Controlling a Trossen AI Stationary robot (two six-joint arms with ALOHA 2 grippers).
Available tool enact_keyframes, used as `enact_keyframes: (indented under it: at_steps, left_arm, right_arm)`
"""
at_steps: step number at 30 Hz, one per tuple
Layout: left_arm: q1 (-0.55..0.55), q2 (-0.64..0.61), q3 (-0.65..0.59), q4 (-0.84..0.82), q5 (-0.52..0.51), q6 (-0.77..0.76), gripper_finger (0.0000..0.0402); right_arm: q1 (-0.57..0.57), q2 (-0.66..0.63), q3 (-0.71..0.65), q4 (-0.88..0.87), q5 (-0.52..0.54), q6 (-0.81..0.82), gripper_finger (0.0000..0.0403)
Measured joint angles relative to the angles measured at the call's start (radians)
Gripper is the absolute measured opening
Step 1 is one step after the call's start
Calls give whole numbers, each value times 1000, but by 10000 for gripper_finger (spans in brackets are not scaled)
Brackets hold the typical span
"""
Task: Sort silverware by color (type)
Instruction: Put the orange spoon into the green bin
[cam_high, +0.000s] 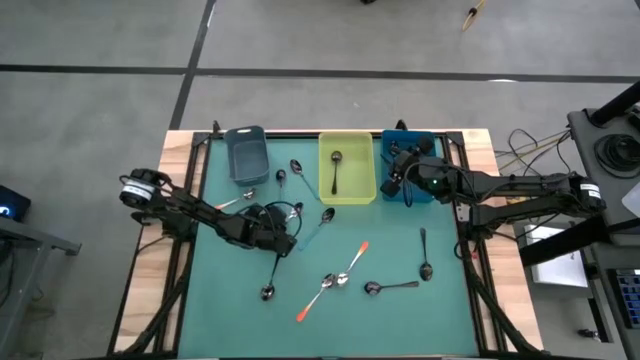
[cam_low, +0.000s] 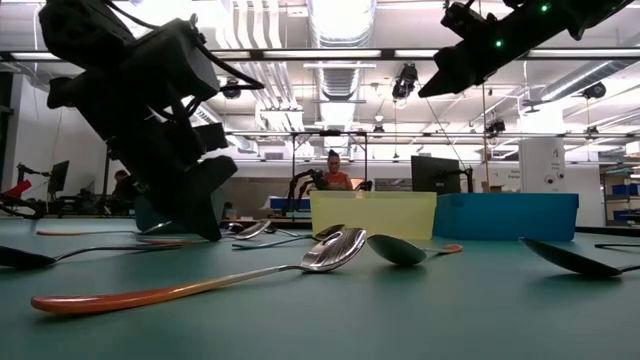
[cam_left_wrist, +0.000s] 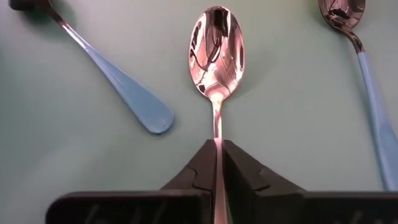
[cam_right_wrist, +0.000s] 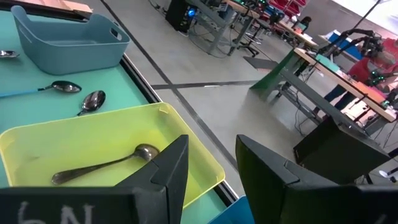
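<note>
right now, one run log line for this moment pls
left gripper: shut on spoon handle, on mat | right gripper: open, empty, over blue bin | yellow bin: one spoon inside

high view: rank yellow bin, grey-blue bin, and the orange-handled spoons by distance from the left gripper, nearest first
From the left gripper, shut on a spoon's handle left of the table's centre:
1. grey-blue bin, at the far edge, left of the yellow one.
2. orange-handled spoons, crossed near the table's centre, to its right. Close to the grey-blue bin's distance; hard to call.
3. yellow bin, far edge, middle.
</note>
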Motion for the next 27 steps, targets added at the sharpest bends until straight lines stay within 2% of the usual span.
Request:
enact_keyframes:
  at_steps: [4, 7, 14, 21, 27]
  left_arm:
    - [-10, -3, 25, -30, 16, -12, 2]
    - [-15, -16, 64, -93, 67, -14, 1]
    - [-15, -85, 122, -241, 46, -29, 0]
    - [5, -254, 148, -392, -28, -82, 0]
    - [114, -416, 185, -560, -99, -101, 0]
  right_arm:
    - [0, 0, 0, 1, 0, 0, 125]
    - [0, 0, 0, 0, 0, 0, 125]
    - [0, 0, -1, 0, 0, 0, 125]
    - [0, 0, -1, 0, 0, 0, 125]
    - [0, 0, -1, 3, 0, 9, 125]
